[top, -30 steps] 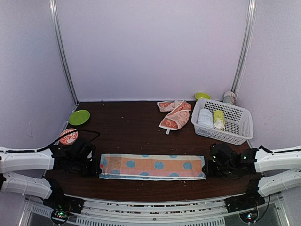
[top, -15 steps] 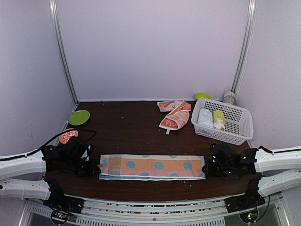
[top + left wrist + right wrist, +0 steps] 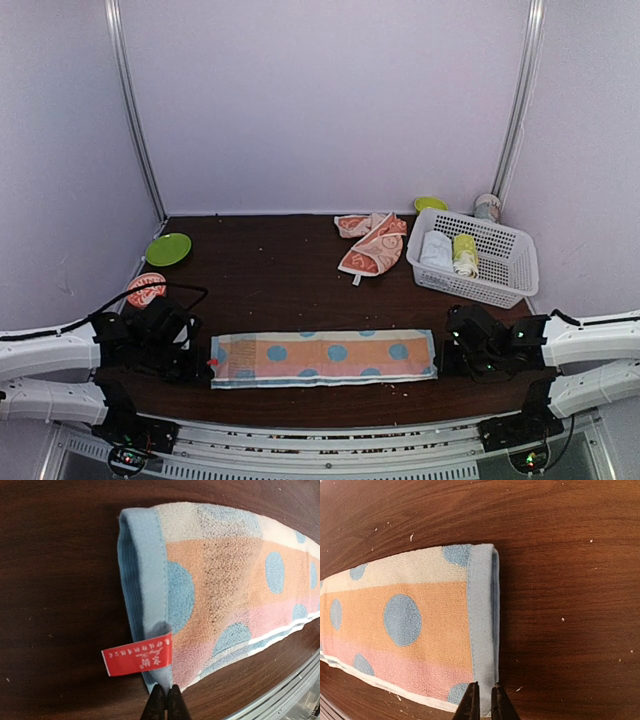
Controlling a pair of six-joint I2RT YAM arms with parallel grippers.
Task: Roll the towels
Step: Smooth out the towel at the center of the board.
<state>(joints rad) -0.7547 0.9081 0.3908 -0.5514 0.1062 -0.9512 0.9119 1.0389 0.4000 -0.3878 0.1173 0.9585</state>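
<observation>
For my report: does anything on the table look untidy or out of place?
Yes. The orange towel lies crumpled near the basket at the back, while the dotted towel lies flat in a neat strip.

Nubby terry towel (image 3: pixel 225 595), glossy wood table (image 3: pixel 60 580)

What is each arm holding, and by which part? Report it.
Both hold the dotted towel: left fingers pinch its near corner beside the red tag; right fingers pinch the near corner of the opposite hem.
</observation>
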